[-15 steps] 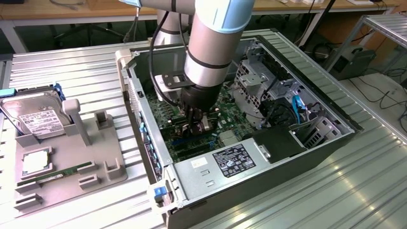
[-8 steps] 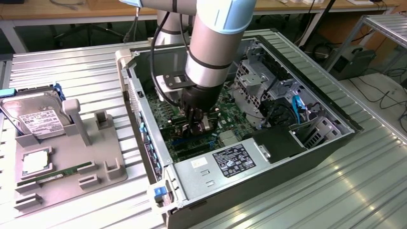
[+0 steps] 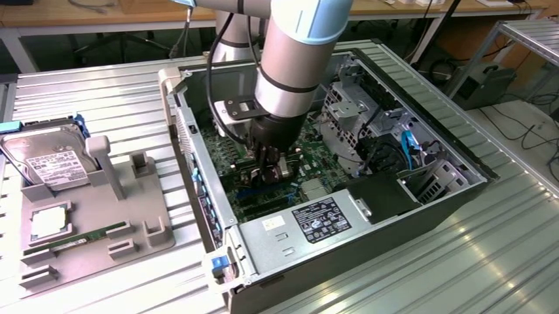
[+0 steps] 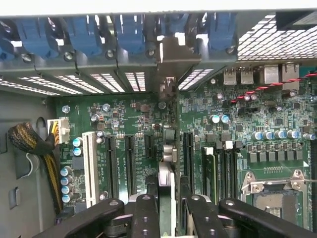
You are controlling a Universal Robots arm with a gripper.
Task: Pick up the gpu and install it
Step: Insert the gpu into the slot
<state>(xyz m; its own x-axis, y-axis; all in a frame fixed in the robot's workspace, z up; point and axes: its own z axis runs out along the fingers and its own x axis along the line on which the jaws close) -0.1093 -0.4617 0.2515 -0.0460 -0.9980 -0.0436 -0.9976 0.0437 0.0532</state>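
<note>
So we've got the open computer case (image 3: 454, 171) lying on its side on a ribbed metal table (image 3: 105, 98), with wooden benches and a mess of cables in the room behind it. On the exterior view's left sits a grey parts tray (image 3: 140, 229) holding a hard drive (image 3: 48, 160), a processor chip (image 3: 50, 222) and a green RAM stick (image 3: 78, 239).

The arm reaches straight down into the middle of the case, and the gripper (image 3: 269, 171) is low over the green motherboard (image 4: 133, 124). Its black fingers (image 4: 143, 213) are part way closed around the gpu (image 4: 167, 148), which we see edge-on from the wrist view, standing upright between them. The card's silver bracket (image 4: 176, 57) sits up against the back wall of the case, in line with the row of blue slot clips (image 4: 131, 32). We can't tell whether the card's bottom edge is fully in its slot.

Room is tight: the drive cage (image 3: 349, 111) is just beside the arm on the exterior view's right, the power supply (image 3: 319, 219) is near the front, and the case wall is close on the exterior view's left. Black expansion slots (image 4: 111, 158) and a white one (image 4: 90, 166) lie open beside the card.
</note>
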